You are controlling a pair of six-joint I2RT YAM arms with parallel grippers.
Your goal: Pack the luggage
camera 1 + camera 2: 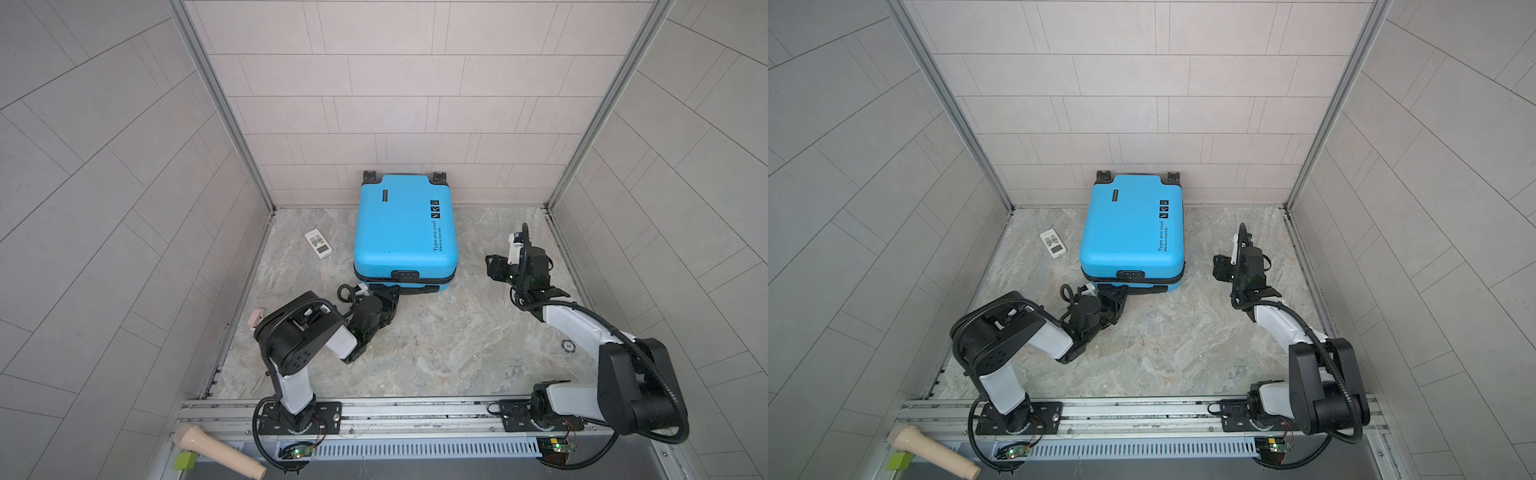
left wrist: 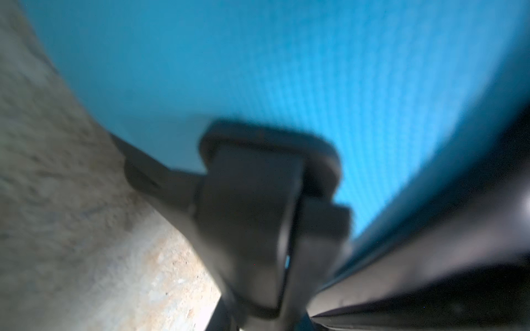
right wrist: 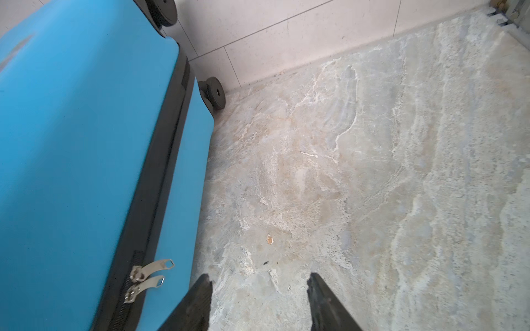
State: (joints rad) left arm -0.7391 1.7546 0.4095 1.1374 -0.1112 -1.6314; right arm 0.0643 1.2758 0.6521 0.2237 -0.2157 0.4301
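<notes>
Closed and lying flat, the small bright-blue hard-shell suitcase (image 1: 403,224) sits with its black wheels (image 3: 216,93) against the pale tiled back wall (image 1: 415,124), its black carry handle (image 1: 415,289) facing me. My left gripper (image 1: 390,297) presses low on that near edge beside the handle. The left wrist view is too blurred for me to tell whether its jaws are closed on anything. My right gripper (image 3: 259,276) hovers over bare floor just beside the case's side, jaws apart and empty, near the two silver zipper pulls (image 3: 149,272). I see three risks. The smooth shell could slip off my left fingers. A push toward the wall has nowhere to go and might tip the case or lift its lid. And the thin pulls lie flat against the shell, so a pinch could easily miss them. A sideways skid could also knock the white remote control (image 1: 318,244), which lies close on the left. The grey marbled floor (image 1: 436,340) gives me open room in front and on the right, none behind.
</notes>
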